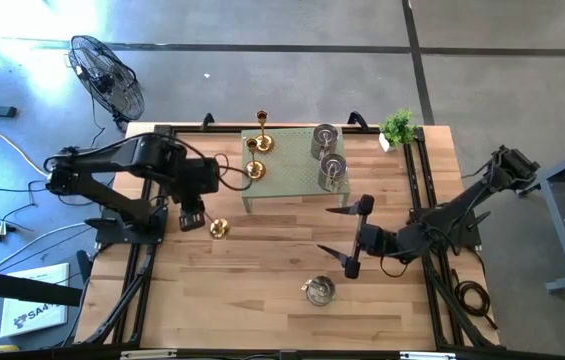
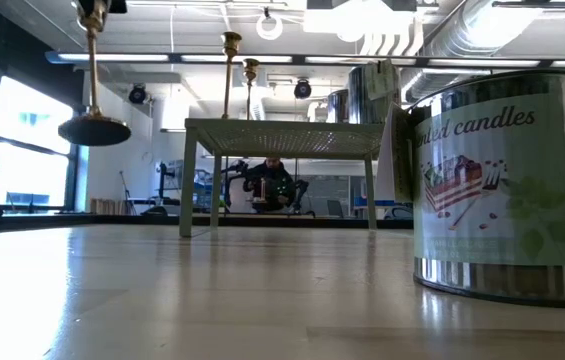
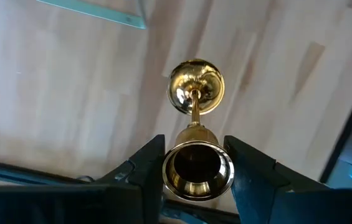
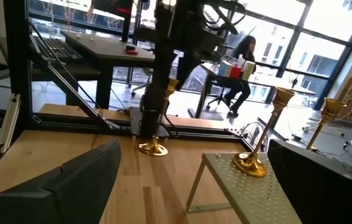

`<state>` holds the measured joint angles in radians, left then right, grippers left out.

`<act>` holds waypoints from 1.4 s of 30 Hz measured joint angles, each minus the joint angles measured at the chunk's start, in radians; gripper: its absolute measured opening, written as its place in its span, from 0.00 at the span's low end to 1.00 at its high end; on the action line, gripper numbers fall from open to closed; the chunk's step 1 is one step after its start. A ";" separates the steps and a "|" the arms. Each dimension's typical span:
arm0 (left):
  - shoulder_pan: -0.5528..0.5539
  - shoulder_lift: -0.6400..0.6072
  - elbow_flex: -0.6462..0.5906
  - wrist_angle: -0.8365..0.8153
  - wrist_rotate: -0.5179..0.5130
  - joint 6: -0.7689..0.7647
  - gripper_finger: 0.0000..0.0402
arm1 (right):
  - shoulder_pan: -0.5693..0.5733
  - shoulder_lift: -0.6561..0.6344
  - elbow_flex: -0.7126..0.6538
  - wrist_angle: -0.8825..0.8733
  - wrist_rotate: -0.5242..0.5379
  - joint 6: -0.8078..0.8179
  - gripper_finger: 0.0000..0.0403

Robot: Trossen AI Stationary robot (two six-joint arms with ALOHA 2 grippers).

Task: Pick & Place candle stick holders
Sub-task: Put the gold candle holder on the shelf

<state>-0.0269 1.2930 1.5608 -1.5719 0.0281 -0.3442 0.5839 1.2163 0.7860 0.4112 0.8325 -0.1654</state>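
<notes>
From above, my left tool (image 1: 194, 214) hangs over the left side of the table (image 1: 262, 300), clenched on a brass holder (image 1: 218, 229) whose round base shows just beside it, in front of the small green stand (image 1: 292, 170). Two more brass holders (image 1: 258, 145) already stand on the stand's left part and two silvery holders (image 1: 327, 155) on its right part. A third silvery holder (image 1: 319, 290) sits on the bare wood near the front, close to my right tool (image 1: 354, 232), which waits with its fingers spread wide and nothing between them. A green potted plant (image 1: 398, 127) sits at the far right corner.

From table height, the brass holder's base (image 2: 94, 130) hangs clear of the wood, stem upright, at roughly the level of the stand's top (image 2: 282, 135). I judge I should rise a little more before moving in, so the base does not catch the stand's edge.

My left wrist camera looks down the stem: my fingers (image 3: 147, 171) pinch the cup (image 3: 197, 169) from both sides, the base (image 3: 195, 87) dangling below over bare wood. The grip is high on a slippery piece, so I would travel slowly and keep it vertical.

My right wrist camera shows the held holder's base (image 4: 153, 148) beyond the stand's corner, and the two placed brass holders (image 4: 253, 163) on the stand. I would aim for the free patch of mesh beside them, well apart from both, and let go only once the base sits flat.
</notes>
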 joint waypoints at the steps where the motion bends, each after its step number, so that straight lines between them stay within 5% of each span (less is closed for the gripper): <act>1: -0.012 0.000 0.000 0.000 0.010 -0.012 0.35 | 0.004 0.000 0.000 -0.001 0.004 0.000 0.99; 15: -0.092 0.068 0.023 -0.001 0.036 -0.049 0.35 | 0.021 0.000 0.000 -0.002 0.037 0.005 0.99; 32: -0.091 0.292 0.469 0.001 -0.029 0.208 0.35 | 0.095 0.000 0.000 -0.004 0.126 0.000 0.99; 42: -0.036 0.305 0.533 0.000 -0.175 0.312 0.35 | 0.125 0.000 0.000 -0.011 0.182 0.000 0.99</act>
<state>-0.0633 1.5982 2.0941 -1.5715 -0.1467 -0.0320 0.7090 1.2163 0.7860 0.4004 1.0145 -0.1650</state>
